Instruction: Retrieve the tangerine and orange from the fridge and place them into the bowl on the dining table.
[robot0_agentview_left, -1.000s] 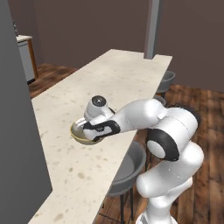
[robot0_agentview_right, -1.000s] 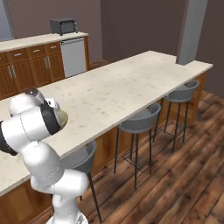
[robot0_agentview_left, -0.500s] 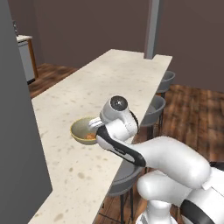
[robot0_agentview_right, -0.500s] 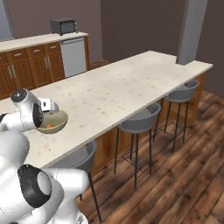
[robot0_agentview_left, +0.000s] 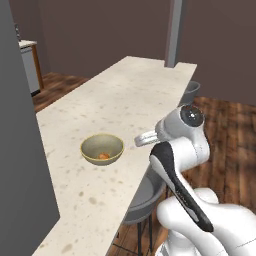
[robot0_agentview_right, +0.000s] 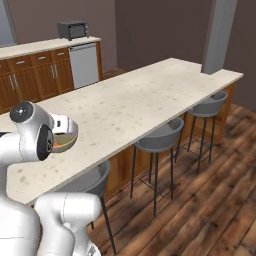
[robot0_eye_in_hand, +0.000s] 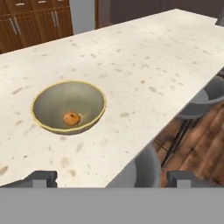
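The beige bowl stands on the cream speckled dining table, near its front edge. One small orange-coloured fruit lies in the bowl; I cannot tell whether it is the tangerine or the orange. My gripper is open and holds nothing. It hangs over the table's edge, to the right of the bowl and apart from it, with the hand pointing toward the bowl. The fridge's grey side rises at the far left.
Grey bar stools line the table's near side over a wooden floor. A grey pillar stands at the table's far end. Wooden wall cabinets carry a small dark oven.
The arm has drawn back from over the bowl toward the table's edge, so the bowl and the fruit in it now show. The jaws have stayed open.
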